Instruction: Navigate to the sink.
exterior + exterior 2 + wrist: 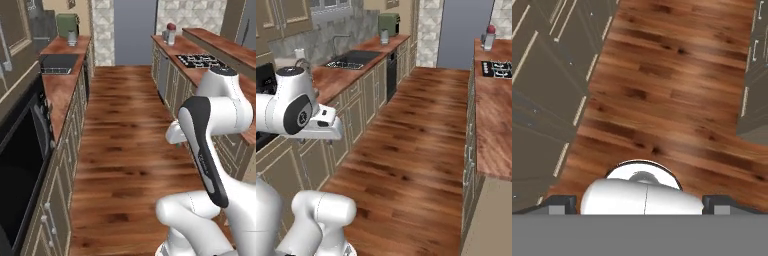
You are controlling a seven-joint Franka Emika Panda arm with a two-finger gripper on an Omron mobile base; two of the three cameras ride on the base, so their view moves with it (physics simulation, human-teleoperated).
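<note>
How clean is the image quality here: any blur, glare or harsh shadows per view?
Left base view: soft throughout, the sink far and dim. Right base view: even light, faint sheen on the floor. Hand view: floorboards slightly smeared, no glare.

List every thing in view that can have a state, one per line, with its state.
sink: set in the left counter, ahead of the base, not reached yet; a rack lies in the basin
faucet: no water seen running
stovetop: on the right counter, nothing on its burners
lower cabinet doors: all closed
oven: door closed
gripper: aimed at the floor, holds nothing; open or shut cannot be told
</note>
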